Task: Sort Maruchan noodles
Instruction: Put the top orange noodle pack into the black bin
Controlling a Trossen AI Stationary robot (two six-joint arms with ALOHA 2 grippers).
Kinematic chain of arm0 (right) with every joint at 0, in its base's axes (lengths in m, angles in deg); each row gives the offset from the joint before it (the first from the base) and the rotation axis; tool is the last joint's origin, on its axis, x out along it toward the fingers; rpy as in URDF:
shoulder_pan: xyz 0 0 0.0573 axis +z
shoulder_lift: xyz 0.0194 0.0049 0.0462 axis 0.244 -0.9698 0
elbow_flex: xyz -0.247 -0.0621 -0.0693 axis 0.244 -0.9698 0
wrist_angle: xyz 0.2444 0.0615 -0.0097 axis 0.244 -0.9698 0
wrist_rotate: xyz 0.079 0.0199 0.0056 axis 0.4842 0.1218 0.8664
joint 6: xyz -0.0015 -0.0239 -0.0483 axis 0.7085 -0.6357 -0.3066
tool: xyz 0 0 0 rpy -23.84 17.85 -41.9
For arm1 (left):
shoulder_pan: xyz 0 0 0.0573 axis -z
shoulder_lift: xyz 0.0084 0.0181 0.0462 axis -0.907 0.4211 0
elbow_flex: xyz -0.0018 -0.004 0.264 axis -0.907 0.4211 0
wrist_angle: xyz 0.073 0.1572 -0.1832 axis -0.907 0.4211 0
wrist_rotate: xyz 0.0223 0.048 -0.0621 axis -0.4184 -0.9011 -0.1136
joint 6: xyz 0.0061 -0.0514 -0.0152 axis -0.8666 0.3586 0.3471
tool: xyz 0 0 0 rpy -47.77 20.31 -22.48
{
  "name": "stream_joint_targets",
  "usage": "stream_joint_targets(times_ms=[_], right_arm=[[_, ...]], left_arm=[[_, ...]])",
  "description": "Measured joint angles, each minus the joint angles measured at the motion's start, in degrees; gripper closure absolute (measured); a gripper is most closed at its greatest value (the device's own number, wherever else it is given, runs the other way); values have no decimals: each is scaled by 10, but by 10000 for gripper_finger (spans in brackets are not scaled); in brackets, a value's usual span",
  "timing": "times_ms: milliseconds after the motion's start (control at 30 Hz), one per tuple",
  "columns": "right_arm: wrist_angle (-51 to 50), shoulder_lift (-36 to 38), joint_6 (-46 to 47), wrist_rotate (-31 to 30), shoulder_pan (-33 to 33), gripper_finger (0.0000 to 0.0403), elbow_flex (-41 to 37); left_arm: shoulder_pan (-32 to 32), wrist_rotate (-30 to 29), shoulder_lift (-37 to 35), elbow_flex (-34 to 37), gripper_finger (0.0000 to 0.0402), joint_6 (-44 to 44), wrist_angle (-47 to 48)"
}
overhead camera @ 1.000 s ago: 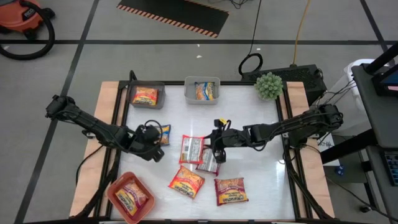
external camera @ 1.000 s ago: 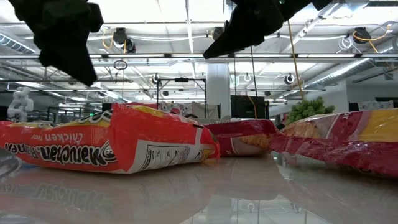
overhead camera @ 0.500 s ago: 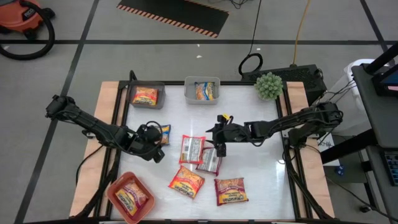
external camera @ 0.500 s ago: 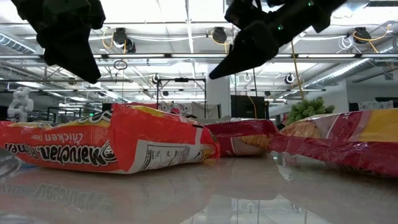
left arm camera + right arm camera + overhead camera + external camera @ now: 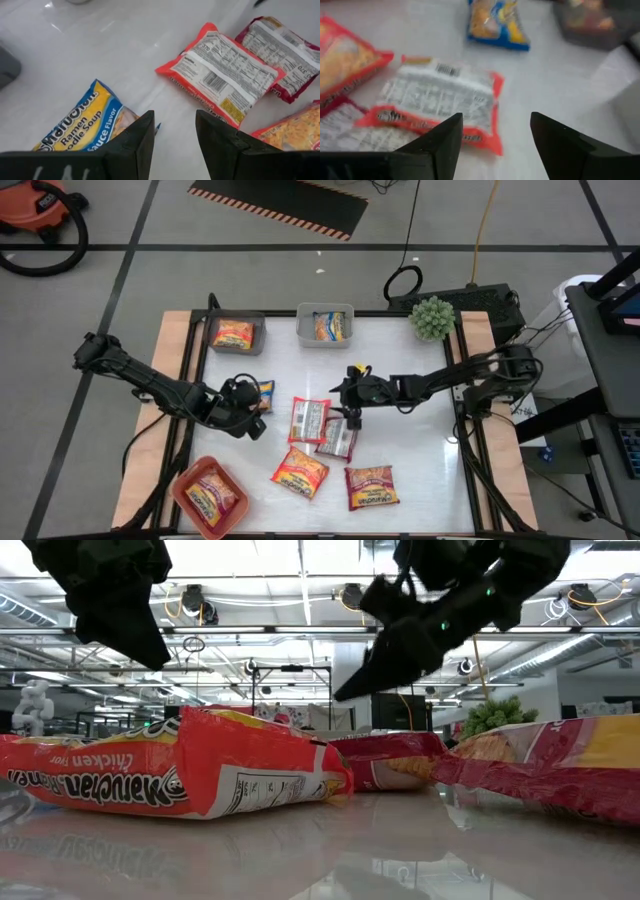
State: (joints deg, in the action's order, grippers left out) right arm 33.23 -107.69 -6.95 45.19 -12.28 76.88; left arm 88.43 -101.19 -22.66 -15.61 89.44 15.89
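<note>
Beside the face-down packet point(image 5: 309, 420) mid-table, our right gripper point(image 5: 352, 416) hangs spread and empty; the left gripper point(image 5: 250, 418), part-spread, holds nothing. We judge packets light, crinkly, slippery: pinch an edge.

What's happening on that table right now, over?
Right end effector open above the face-down packet. Left end effector open, empty, by the blue packet. Five packets loose, three binned. Nothing blocking.
</note>
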Motion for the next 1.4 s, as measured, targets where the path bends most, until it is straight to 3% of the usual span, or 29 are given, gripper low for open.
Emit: stream_joint_targets(times_ms=[433,700,1033,1400], right_arm=[[47,-105,-15,43,-34,174,9],[48,-127,-23,86,-38,179,8],[49,-127,-23,105,-38,228,8],[117,-165,-18,132,-45,316,8]], left_arm=[[-4,-10,0,0,252,-10,-3],[-5,-11,0,0,252,-16,-3],[-17,-15,0,0,252,-20,-10],[-28,-15,0,0,252,-60,-60]])
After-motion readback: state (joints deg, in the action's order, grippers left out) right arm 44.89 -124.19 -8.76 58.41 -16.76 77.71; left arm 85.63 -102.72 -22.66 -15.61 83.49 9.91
